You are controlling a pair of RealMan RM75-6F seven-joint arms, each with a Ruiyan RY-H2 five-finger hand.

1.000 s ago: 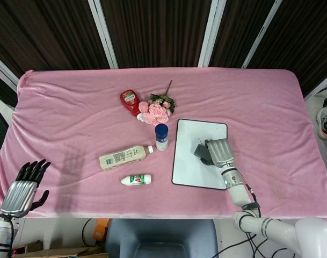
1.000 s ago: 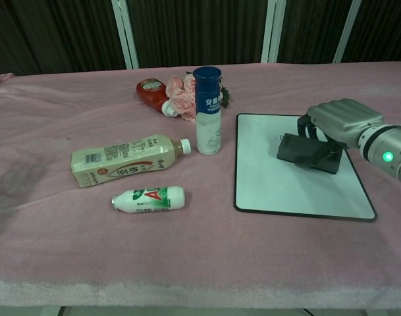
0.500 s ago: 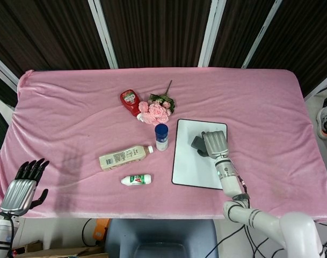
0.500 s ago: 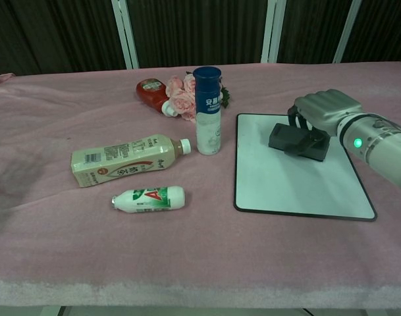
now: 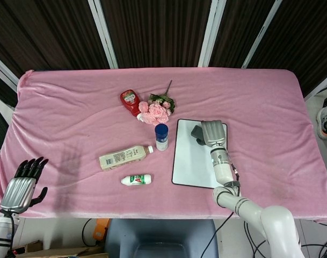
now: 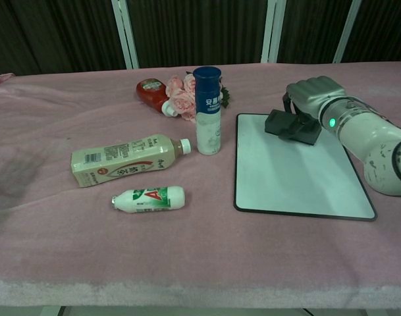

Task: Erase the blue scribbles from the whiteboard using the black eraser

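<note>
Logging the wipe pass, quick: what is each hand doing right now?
Left hand: open, holding nothing.
Right hand: holds the black eraser on the whiteboard.

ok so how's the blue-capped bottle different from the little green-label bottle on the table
The blue-capped bottle stands upright beside the whiteboard; the green-label bottle lies on its side, nearer the table's front edge. The first has a dark blue cap and looks bigger; the second's cap is white. Both have mostly white bodies and rest on the pink cloth.

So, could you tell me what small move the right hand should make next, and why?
Probably lift the eraser off the whiteboard: the right hand holds it at the far edge, and no blue marks show on the visible surface.
</note>
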